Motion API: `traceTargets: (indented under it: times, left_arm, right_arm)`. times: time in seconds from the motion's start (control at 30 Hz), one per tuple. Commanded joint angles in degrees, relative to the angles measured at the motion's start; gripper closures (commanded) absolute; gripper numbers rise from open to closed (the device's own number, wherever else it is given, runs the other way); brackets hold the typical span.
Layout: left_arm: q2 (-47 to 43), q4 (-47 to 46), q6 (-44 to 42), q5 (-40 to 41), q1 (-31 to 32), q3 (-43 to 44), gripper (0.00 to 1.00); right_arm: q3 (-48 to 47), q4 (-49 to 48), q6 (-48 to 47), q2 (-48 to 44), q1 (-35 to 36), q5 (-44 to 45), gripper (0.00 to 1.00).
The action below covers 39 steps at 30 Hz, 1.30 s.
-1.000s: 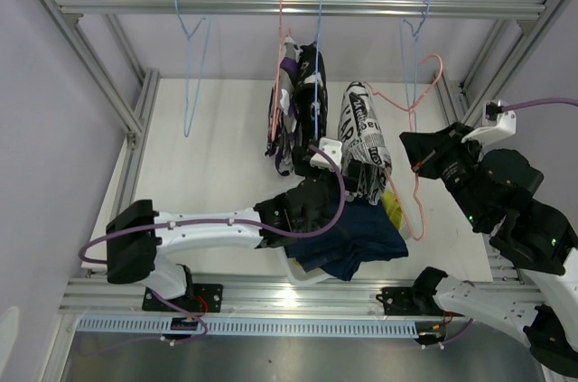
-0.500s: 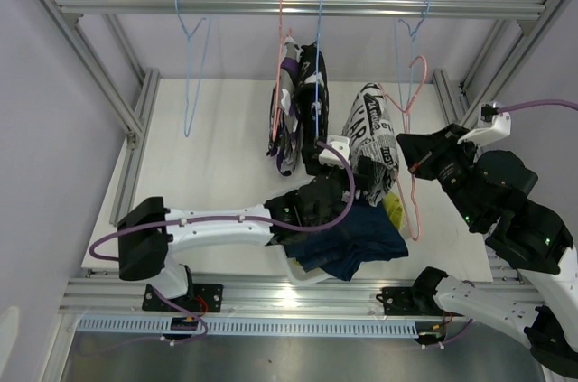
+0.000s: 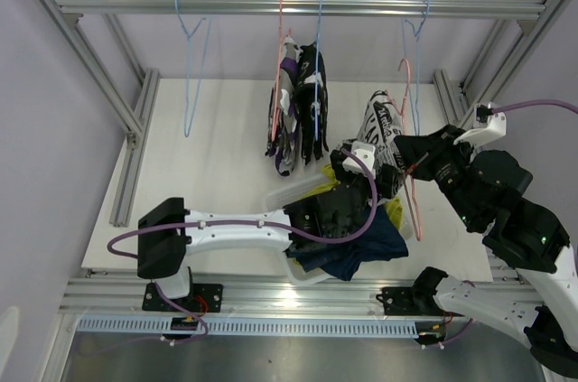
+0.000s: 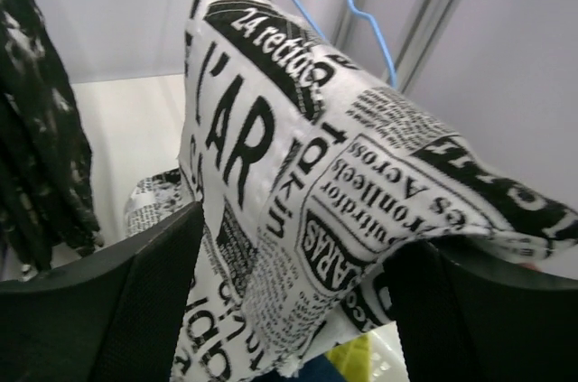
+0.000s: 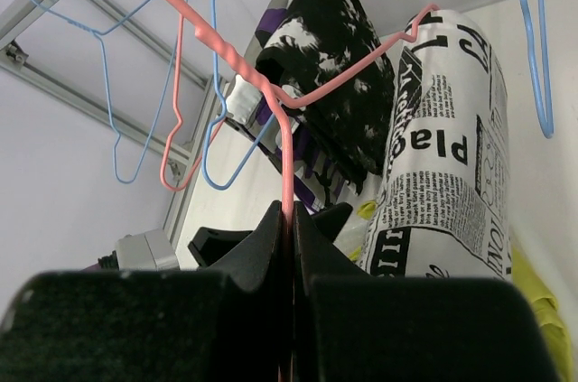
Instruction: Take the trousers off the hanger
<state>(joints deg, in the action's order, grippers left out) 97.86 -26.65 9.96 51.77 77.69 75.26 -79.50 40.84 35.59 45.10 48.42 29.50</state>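
Currently clamping the pink hanger wire in the right fingers; straddling the newsprint trousers with the left fingers spread wide, not pinching. Draped over that hanger, up off the counter. Close on a thick fold, hold the hanger steady, pull down and away slowly to avoid snagging.

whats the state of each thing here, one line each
pink wire hanger: off rail, right fingers shut on it
newspaper-print grey-white trousers: draped on that hanger, left fingers either side
plain navy trousers: heaped in white bin on table
black-and-white splatter trousers: hanging from rail
purple patterned trousers: hanging from rail
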Motion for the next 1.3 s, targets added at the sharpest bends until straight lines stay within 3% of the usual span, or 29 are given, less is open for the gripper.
traceTargets:
  times: [0.0,0.07,0.4,0.6,1.1,1.27]
  left_arm:
    - [1.8,-3.9,-0.6,-1.4,0.5,3.5,0.22]
    - [2.8,-3.5,-0.8,-1.2,0.7,4.4,0.26]
    - [6.2,-2.7,-1.3,0.4,0.8,6.6,0.29]
    - [7.4,-4.1,-4.2,2.9,0.8,7.3,0.48]
    - [10.2,-6.5,-5.5,2.8,-0.3,10.5,0.46]
    - [10.8,-7.4,-5.2,3.6,-0.6,10.9,0.75]
  right_arm:
    - [-0.1,-4.5,0.9,-0.5,0.4,-0.4,1.0]
    - [-0.1,-4.6,1.1,-0.7,0.4,-0.5,1.0]
    - [0.1,-4.4,1.4,-1.5,0.4,-0.9,1.0]
    - [1.0,-4.4,1.5,-2.4,0.4,-1.2,1.0]
    - [3.9,-4.4,3.8,-4.3,0.4,-3.2,1.0]
    - [5.2,-4.0,4.4,-5.1,0.4,-3.1,1.0]
